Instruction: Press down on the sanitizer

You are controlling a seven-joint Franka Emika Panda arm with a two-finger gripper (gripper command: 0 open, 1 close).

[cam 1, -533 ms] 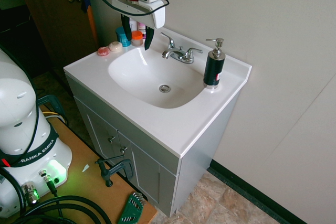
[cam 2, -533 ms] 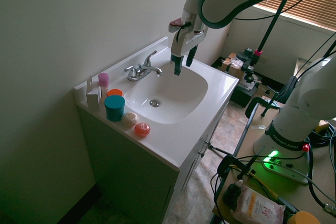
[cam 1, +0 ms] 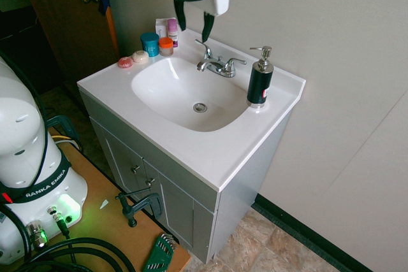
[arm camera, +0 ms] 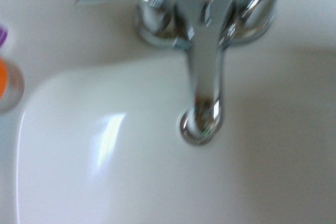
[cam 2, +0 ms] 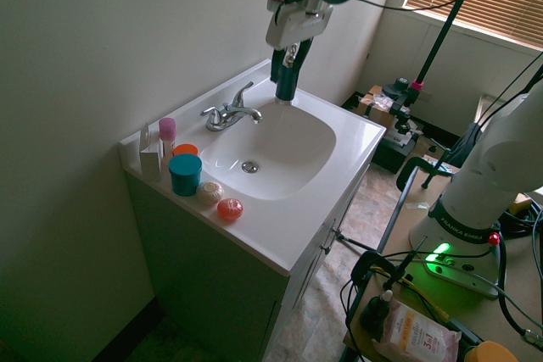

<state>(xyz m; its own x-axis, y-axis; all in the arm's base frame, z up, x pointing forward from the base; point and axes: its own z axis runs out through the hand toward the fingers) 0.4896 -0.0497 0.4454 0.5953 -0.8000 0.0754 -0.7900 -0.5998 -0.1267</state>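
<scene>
I see my claw hanging high over the back of the white bathroom sink. Its two dark fingers point straight down and are spread wide apart, with nothing between them.

I go from left to right in the first outside view. Far off to the left of the claw and lower down lie a small pink round soap and a small cream round soap on the sink's edge. Closer to the claw, still left of it and lower, stand a small teal jar and a small orange-lidded jar, side by side. Just behind them, a white bottle with a pink cap stands by the wall, near the claw's left finger.

Right under the claw, a little to its right, is the shiny chrome faucet with two handles. My wrist view looks straight down at this faucet and the white bowl, and it is blurry. Below the claw, toward the front, is the round silver drain in the bowl.

Well off to the right of the claw and lower stands the black round sanitizer bottle with a silver pump top. It is upright on the back right corner of the sink, by the wall. The claw is not touching it.
</scene>
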